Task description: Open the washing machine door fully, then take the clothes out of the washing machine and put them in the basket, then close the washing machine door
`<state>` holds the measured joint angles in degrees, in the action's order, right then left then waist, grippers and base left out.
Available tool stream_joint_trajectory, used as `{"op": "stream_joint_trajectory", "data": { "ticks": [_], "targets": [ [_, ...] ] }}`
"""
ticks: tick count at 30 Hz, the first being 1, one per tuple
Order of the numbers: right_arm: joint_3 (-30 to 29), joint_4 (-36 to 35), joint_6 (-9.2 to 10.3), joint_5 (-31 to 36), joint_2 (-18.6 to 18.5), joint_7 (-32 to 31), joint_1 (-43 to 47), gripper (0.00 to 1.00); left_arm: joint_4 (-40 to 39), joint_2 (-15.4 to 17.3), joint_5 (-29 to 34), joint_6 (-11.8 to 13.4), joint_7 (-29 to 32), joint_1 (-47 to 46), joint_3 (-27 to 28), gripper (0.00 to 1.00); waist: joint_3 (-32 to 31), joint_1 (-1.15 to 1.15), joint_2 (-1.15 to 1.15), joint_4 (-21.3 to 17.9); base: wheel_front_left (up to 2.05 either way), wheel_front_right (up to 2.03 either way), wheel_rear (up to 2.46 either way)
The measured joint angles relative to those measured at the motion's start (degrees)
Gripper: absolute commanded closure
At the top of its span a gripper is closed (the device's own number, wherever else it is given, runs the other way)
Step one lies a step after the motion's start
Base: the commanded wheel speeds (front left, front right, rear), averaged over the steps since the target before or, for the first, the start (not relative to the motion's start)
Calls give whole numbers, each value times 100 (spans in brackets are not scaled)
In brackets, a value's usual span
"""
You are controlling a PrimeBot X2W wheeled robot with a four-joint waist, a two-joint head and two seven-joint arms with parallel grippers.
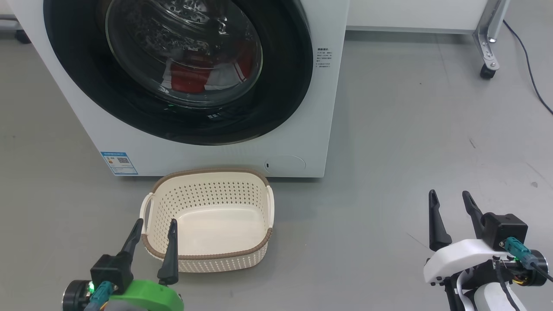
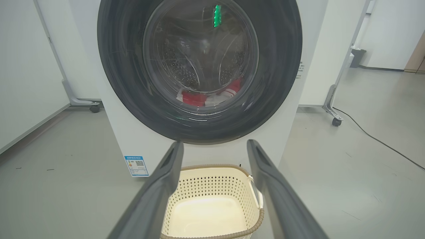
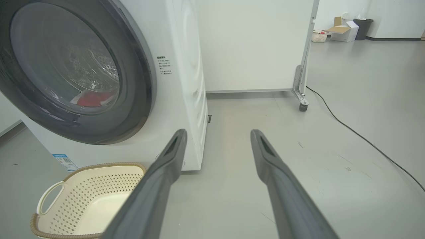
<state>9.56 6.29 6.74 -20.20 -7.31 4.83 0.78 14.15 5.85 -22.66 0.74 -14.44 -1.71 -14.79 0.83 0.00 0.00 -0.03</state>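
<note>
The white washing machine (image 1: pixel 302 129) stands ahead with its round black-ringed door (image 1: pixel 276 99) shut flat against the front. Red clothes (image 1: pixel 190 77) lie low in the drum behind the glass, also as clothes (image 2: pixel 196 98) and clothes (image 3: pixel 91 99). The cream basket (image 1: pixel 207 252) sits empty on the floor just before the machine, seen too as the basket (image 2: pixel 206 171) and the basket (image 3: pixel 46 229). My left gripper (image 1: pixel 155 226) hangs open over the basket's near-left rim. My right gripper (image 1: pixel 449 196) stands open over bare floor to the right, well away from both.
A white panel on a metal stand with a castor (image 1: pixel 487 71) is at the back right, and a black cable (image 1: pixel 529 69) runs across the grey floor there. A small blue label (image 1: pixel 119 163) marks the machine's lower left corner. Boxes and a bin (image 3: pixel 345 31) stand far off.
</note>
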Motion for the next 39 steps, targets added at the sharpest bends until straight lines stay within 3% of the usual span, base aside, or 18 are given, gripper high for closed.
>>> {"op": "stream_joint_trajectory", "data": {
  "ticks": [39],
  "targets": [
    [42,88,-2,27,45,-57,-17,0,170,-97,62,-55,0,-8,45,0,-20,0,0,34,0,0,0]
  ]
}}
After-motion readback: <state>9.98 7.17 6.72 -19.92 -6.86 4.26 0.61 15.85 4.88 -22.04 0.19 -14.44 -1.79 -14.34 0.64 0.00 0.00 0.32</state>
